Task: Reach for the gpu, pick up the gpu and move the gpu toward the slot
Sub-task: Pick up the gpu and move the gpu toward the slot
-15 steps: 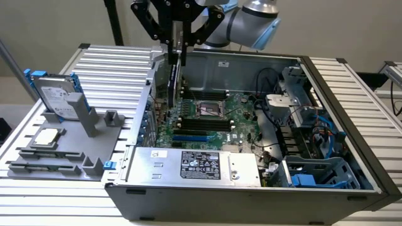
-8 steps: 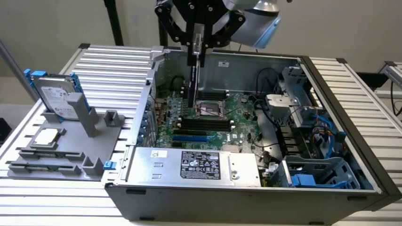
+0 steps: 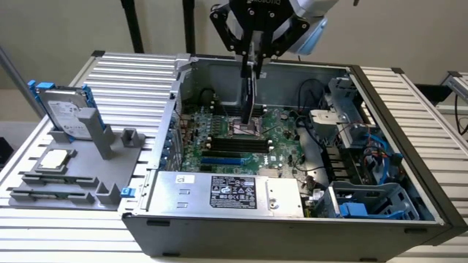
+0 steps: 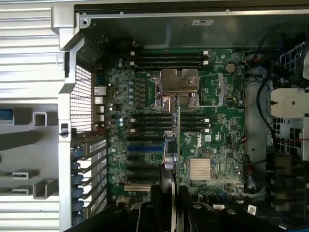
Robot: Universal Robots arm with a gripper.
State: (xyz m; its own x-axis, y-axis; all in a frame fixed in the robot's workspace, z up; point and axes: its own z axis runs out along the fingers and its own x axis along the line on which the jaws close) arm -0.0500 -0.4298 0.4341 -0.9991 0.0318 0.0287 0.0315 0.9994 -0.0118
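A plain beige wall (image 3: pixel 66 27) is seen behind the ribbed metal table (image 3: pixel 131 76), crossed by two dark poles (image 3: pixel 133 27).

We see even, soft indoor light; the computer case (image 3: pixel 292 219) interior is dim, shadowed toward twelve o'clock; both pictures look slightly soft.

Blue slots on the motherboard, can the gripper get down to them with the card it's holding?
Probably yes. The gripper holds the gpu edge-down inside the open-topped case, and nothing stands over the blue slots. The card hangs beside them, nearer the processor socket.
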